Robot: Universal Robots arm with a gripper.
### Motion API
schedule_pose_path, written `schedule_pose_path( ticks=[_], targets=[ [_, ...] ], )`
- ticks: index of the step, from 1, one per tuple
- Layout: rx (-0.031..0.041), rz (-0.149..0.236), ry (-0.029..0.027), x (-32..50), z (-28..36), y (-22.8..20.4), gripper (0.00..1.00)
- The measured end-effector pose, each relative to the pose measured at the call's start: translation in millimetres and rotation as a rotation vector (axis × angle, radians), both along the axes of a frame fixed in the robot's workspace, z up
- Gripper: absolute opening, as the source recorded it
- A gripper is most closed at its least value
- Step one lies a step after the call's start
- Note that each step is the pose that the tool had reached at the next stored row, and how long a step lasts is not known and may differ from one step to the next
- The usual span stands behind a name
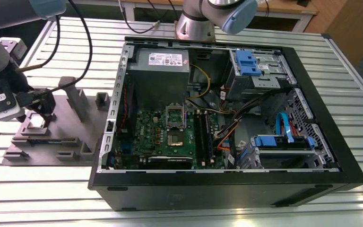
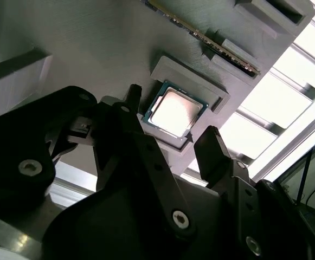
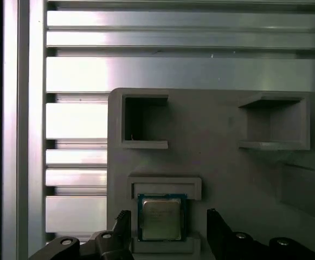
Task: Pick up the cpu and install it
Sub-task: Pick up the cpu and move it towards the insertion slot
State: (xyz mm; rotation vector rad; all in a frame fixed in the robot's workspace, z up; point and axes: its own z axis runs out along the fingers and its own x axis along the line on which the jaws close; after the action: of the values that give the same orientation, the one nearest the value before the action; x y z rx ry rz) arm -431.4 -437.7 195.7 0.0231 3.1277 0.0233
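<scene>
The cpu (image 1: 38, 122) is a small square chip with a silvery top, lying flat in a raised pocket of the grey fixture (image 1: 74, 142) at the exterior view's left. My gripper (image 1: 35, 112) hangs just above it. In both wrist views the cpu (image 2: 174, 111) (image 3: 160, 218) lies between my two dark fingers (image 2: 214, 143) (image 3: 216, 222), one on each side, with a gap to each. My gripper (image 2: 172, 115) (image 3: 168, 220) is open and holds nothing. The dark socket (image 1: 174, 137) on the green motherboard stands uncovered, its metal frame raised.
The open black computer case (image 1: 332, 142) lies on its side on the slatted metal table (image 1: 345, 66), to the exterior view's right of the fixture. A grey power-supply box (image 1: 162, 60), blue drive brackets (image 1: 247, 64) and loose cables sit inside. Grey posts (image 1: 77, 101) rise from the fixture beside my gripper.
</scene>
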Motion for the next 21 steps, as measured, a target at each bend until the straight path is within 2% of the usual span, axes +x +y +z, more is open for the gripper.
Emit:
schedule_pose_path(
  ticks=[5, 13, 21],
  targets=[
    [-0.0001, 0.021, 0.0001, -0.1, -3.0, -0.1, 0.66],
    [0.0, 0.024, 0.0, -0.2, -8.4, -0.1, 0.66],
    [-0.0002, 0.024, 0.0, -1.9, -10.1, 0.1, 0.66]
  ],
)
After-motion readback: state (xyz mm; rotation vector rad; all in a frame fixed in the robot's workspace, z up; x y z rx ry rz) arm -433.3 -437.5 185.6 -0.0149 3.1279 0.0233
